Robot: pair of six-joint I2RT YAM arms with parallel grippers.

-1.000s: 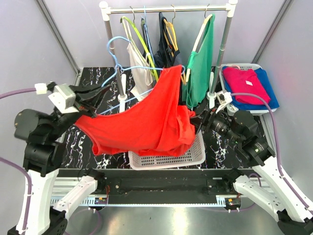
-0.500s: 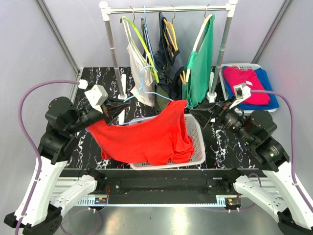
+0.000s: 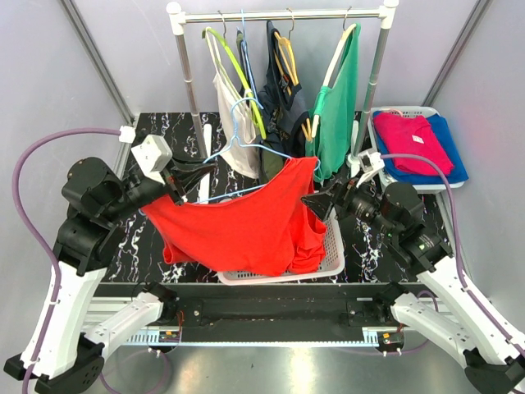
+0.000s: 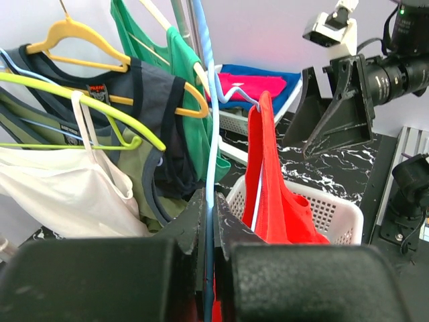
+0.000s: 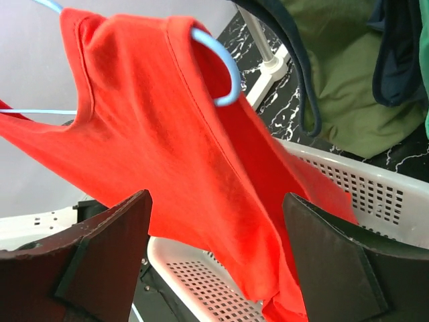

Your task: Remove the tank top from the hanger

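Tank top: red; hung by its straps on a light blue hanger at the centre of the top view; the lower hem is draped into a white basket at the lower centre.
Left gripper: closed tight on the hanger wire at centre left; the hanger is held up clear of the rack.
Right gripper: fingers spread wide; nothing is held; it is aimed at the cloth from the right.
Key relation: the tank top lies to the left of the right gripper; the hanger's long axis runs roughly left to right across the top view; the strap looped over the hanger's right tip is judged the nearest part, and the right arm is the free and nearer one.
Next move: a pinch on the cloth below that tip is judged to be called for, then a pull off the end.
Surface: black marbled; the basket rests on it.
Room: plain grey walls; other garments are hung on the rack at the top; folded clothes are stacked at the upper right.
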